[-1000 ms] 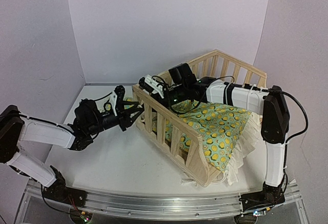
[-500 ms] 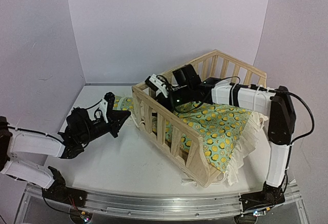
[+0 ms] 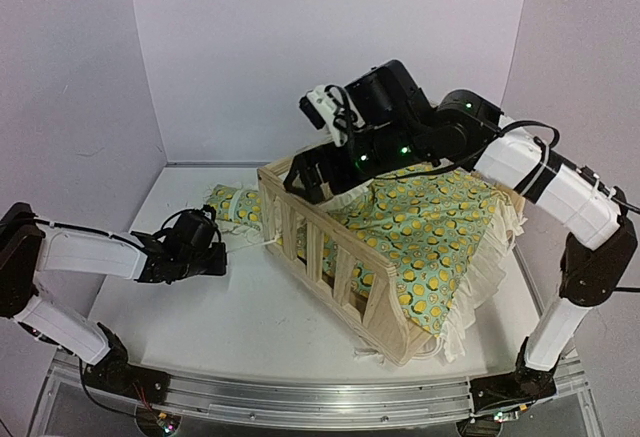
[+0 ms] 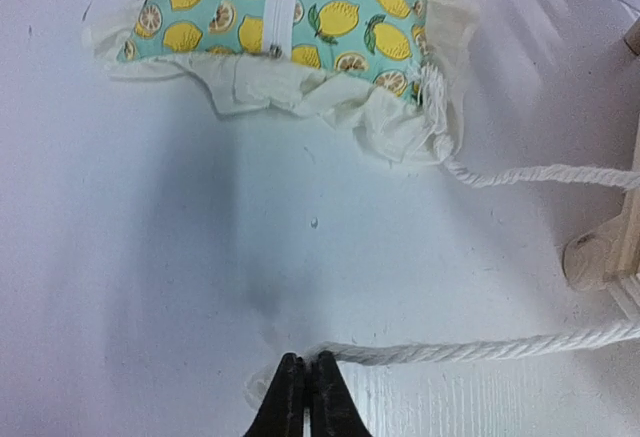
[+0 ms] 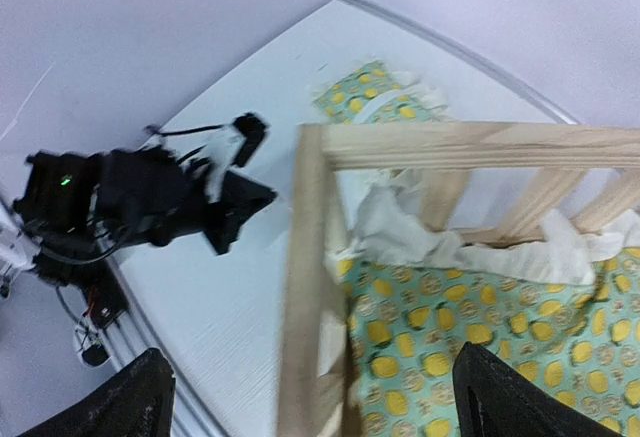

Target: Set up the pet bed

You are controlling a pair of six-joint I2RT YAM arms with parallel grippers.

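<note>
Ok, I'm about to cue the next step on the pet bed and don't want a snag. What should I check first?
1. Left pincer shut: ok.
2. Cord held in it: cannot tell; the tips sit right at the cord.
3. Right pincer open, holding nothing, above the frame: ok.
4. Cushion inside frame: ok; ruffle hangs over the low side.
5. Pillow inside frame: not ok; it lies on the table outside.
</note>
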